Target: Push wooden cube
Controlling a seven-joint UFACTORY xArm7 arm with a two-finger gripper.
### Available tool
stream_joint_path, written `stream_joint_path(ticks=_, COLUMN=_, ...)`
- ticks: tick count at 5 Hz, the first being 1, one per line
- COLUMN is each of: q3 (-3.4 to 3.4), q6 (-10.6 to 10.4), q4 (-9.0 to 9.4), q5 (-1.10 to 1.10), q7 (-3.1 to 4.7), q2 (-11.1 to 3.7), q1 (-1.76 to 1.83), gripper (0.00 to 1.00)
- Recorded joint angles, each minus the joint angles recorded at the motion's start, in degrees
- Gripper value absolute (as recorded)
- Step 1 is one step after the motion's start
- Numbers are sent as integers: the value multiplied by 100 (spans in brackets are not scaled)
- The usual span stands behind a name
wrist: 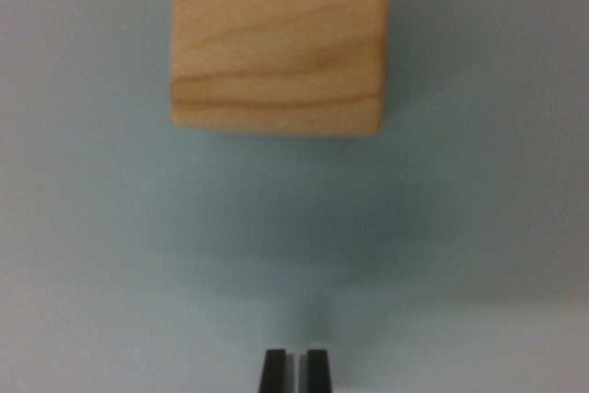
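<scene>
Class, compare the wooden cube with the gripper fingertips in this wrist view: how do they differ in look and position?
The wooden cube is pale tan with grain lines; the gripper fingertips are black. The cube fills the top centre and looks large; the fingertips peek in small at the bottom edge, nearly closed. Both sit near the view's centre line, apart over the grey surface.

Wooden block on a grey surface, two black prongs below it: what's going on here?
This is a robot arm's wrist camera. A wooden cube sits on a plain grey surface, cut off by the picture's top edge. The gripper shows at the bottom, its two dark fingers nearly together and holding nothing. Bare surface separates them from the cube, so no push is under way.
</scene>
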State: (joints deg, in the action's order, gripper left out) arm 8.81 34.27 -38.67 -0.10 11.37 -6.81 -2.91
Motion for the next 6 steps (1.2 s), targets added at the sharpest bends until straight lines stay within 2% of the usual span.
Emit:
stream_joint_path(ticks=1, q3=-6, q6=35, q4=-100, q5=10, q7=-3, q2=-66, q1=1, gripper=100)
stream_joint_path(ticks=2, q3=-6, q6=35, q4=-100, q5=10, q7=-3, q2=-66, q1=1, gripper=100)
stream_joint_path(ticks=3, q3=-15, q6=83, q4=-242, q5=23, q7=-6, q2=-160, q1=3, gripper=100)
stream_joint_path(ticks=4, q3=-15, q6=83, q4=-242, q5=23, q7=-6, q2=-160, q1=3, gripper=100)
stream_joint_path(ticks=5, q3=-26, q6=144, q4=-418, q5=40, q7=-11, q2=-276, q1=4, gripper=100)
stream_joint_path(ticks=6, q3=-26, q6=144, q4=-418, q5=40, q7=-11, q2=-276, q1=4, gripper=100)
